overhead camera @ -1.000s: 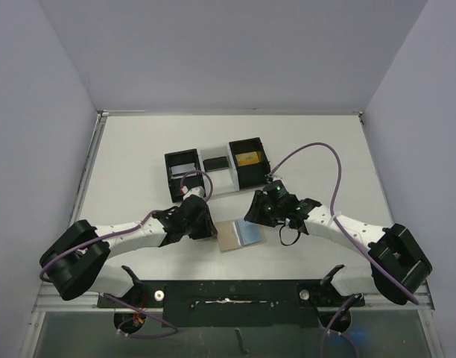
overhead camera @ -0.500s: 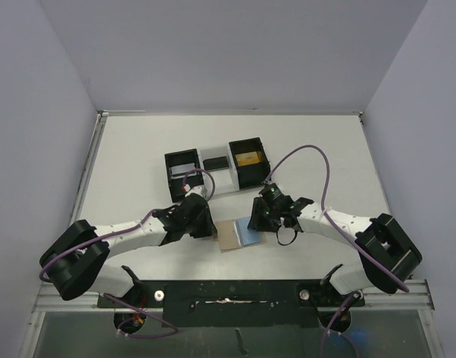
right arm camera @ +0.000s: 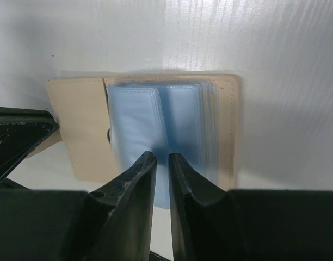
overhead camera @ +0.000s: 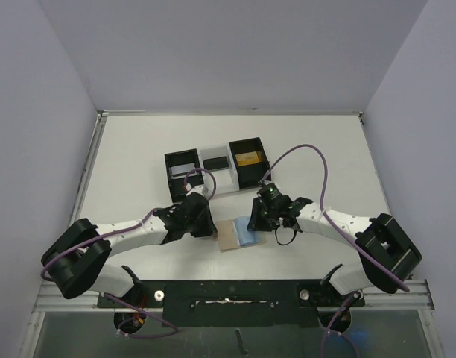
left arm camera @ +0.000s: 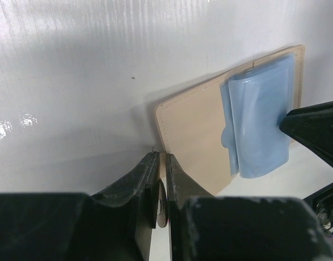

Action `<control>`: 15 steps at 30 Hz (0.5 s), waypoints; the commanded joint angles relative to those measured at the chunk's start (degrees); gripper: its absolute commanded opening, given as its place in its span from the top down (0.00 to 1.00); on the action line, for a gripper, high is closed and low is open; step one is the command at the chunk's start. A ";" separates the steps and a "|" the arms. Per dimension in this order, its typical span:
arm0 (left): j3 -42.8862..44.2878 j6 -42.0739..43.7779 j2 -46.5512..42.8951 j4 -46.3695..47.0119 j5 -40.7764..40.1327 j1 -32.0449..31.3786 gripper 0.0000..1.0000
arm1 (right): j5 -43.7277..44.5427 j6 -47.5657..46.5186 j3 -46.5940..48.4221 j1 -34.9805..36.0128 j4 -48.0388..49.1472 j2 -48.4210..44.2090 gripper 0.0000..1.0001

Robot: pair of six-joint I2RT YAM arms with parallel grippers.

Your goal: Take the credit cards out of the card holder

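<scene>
The tan card holder (overhead camera: pixel 225 235) lies open on the white table between the two arms. Light blue plastic sleeves (overhead camera: pixel 247 233) sit stacked on its right half. In the left wrist view my left gripper (left arm camera: pixel 161 159) is shut on the near edge of the card holder (left arm camera: pixel 191 130), the tan flap pinched between its jaws. In the right wrist view my right gripper (right arm camera: pixel 162 156) is closed down onto the blue plastic sleeves (right arm camera: pixel 155 117), a blue leaf caught in the narrow gap between its jaws. The holder's tan flap (right arm camera: pixel 79 125) spreads out to the left there.
A black-and-white three-compartment tray (overhead camera: pixel 169 176) stands behind the holder, a yellow item in its right compartment (overhead camera: pixel 248 158). Purple cables loop over both arms. The right gripper's black finger (left arm camera: pixel 313 128) enters the left wrist view at its right edge.
Both grippers have closed over the last second. The right gripper came down onto the blue sleeves; the left one pinched the holder's edge. The holder stayed in place.
</scene>
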 commanded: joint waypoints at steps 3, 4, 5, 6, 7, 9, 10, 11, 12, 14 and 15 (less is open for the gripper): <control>3.13 1.17 0.90 1.30 1.06 -0.06 0.92 | -3.01 0.25 2.19 0.40 3.70 -2.76 0.82; 3.17 1.17 0.92 1.30 1.04 -0.04 0.92 | -3.85 0.54 1.92 0.41 4.62 -2.85 0.82; 3.18 1.17 0.94 1.28 1.06 -0.06 0.92 | -5.00 0.91 1.57 0.36 5.67 -2.97 0.81; 3.11 1.17 0.86 1.30 1.07 -0.06 0.92 | -6.21 1.16 1.36 0.32 7.42 -3.01 0.81; 3.10 1.10 0.79 1.38 1.10 -0.06 0.92 | -7.54 1.43 1.24 0.35 8.69 -2.86 0.80; 3.01 1.09 0.68 1.39 1.06 -0.06 0.92 | -11.42 2.13 0.98 0.40 12.35 -2.32 0.78; 3.01 1.09 0.68 1.39 1.08 -0.05 0.92 | -13.35 2.40 0.88 0.41 14.26 -1.73 0.77; 3.00 1.08 0.58 1.39 1.03 -0.02 0.92 | -15.07 2.88 0.91 0.45 16.16 -0.98 0.77; 3.00 1.08 0.58 1.39 1.00 -0.04 0.92 | -16.67 3.44 0.99 0.49 17.70 -0.04 0.76; 3.09 1.08 0.67 1.30 0.89 -0.06 0.92 | -19.86 4.18 1.40 0.73 21.06 2.53 0.74; 3.14 1.08 0.67 1.24 0.90 -0.06 0.92 | -20.61 4.36 1.84 0.87 21.44 3.99 0.73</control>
